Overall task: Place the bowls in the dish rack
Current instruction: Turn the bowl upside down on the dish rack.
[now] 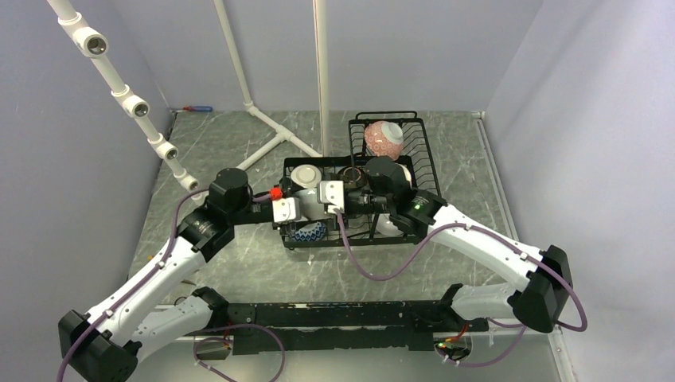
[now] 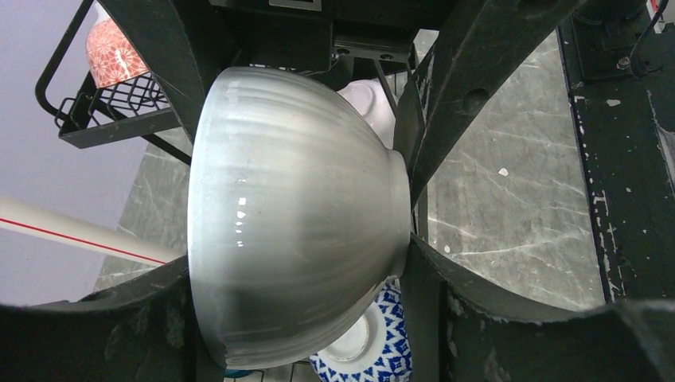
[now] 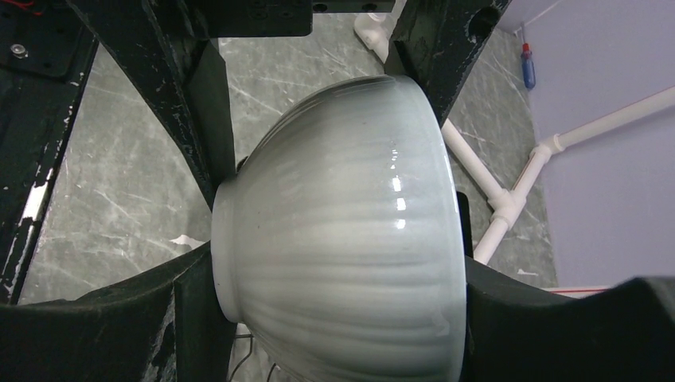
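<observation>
White bowl (image 2: 294, 215): held sideways over the rack (image 1: 385, 116)
Left claw (image 2: 302, 278): clamped on that bowl
Right claw (image 3: 334, 278): clamped on the same bowl

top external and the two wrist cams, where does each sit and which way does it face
Top external: high behind the bases, looking down at the rack; left arm and right arm in view.
Left wrist: on the left arm, facing right, a white bowl between its fingers.
Right wrist: on the right arm, facing left, bowl between its fingers.
Shared: seemingly one bowl, opposite sides.
</observation>
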Robot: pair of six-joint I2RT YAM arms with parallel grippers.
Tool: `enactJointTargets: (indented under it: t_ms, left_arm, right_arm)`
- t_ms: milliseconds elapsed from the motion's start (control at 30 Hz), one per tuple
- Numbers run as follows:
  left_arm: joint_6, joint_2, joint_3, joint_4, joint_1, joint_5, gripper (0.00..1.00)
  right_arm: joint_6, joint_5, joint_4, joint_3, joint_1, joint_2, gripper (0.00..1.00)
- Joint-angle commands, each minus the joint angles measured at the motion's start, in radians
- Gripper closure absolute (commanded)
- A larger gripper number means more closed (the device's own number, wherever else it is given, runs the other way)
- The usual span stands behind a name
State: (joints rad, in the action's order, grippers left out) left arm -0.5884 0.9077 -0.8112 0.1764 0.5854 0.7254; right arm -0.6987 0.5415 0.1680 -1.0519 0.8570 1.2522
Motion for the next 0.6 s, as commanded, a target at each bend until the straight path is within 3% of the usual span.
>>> enactJointTargets:
  t_ms: [0,67,133,433,567]
  left_arm:
    - [0.058,0.021,0.002,-0.052,0.004,-0.026,0.97]
    - [0.060,0.037,0.009,-0.054,0.005,-0.024,0.98]
    - [0.055,0.058,0.015,-0.054,0.004,-0.019,0.97]
    - [0.091,0.137,0.050,-0.134,0.001,-0.030,0.97]
    - [0.174,0.161,0.072,-0.225,-0.002,-0.031,0.97]
  right_arm:
    - [-0.009,-0.067,-0.141,0.006,-0.002,-0.060,0.28]
    - [-0.021,-0.078,-0.154,0.022,-0.001,-0.068,0.19]
    - [-0.042,-0.084,-0.157,0.033,-0.001,-0.076,0.16]
    - [-0.104,-0.090,-0.184,0.076,-0.002,-0.122,0.12]
    - [-0.093,-0.087,-0.210,0.081,-0.001,-0.164,0.11]
